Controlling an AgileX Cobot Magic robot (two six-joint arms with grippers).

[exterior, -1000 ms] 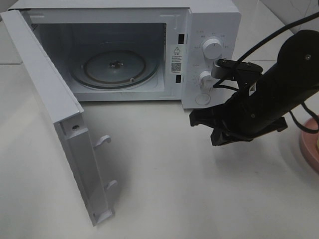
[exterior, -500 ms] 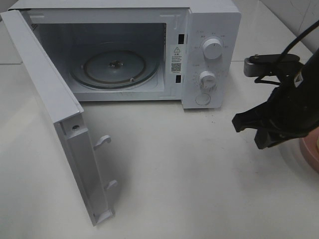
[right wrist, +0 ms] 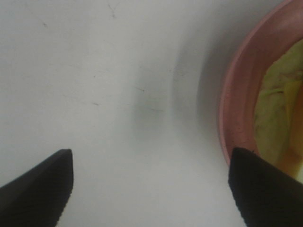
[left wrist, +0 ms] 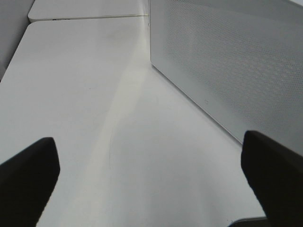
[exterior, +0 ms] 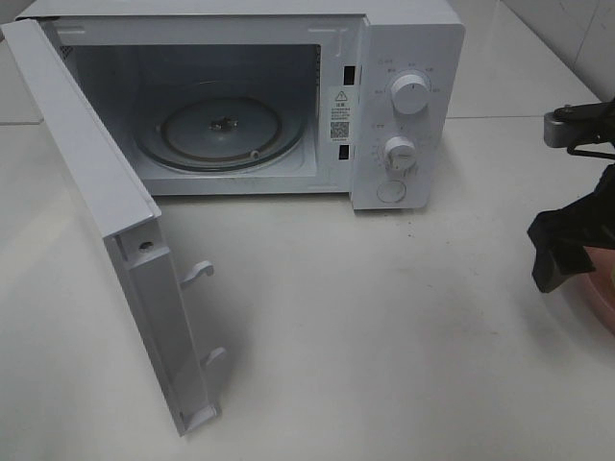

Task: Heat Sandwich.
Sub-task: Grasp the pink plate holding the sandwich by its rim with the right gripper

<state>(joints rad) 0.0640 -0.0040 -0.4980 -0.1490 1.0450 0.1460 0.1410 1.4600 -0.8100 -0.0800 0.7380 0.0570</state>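
Gleaming white table [exterior: 384, 327], open microwave [exterior: 408, 38], plated sandwich [right wrist: 274, 109]

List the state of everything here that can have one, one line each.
microwave door, open wide
turntable, bare
pink plate, carrying the sandwich
sandwich, on the pink plate, not on the turntable
left gripper, open, empty
right gripper, open, empty, by the pink plate
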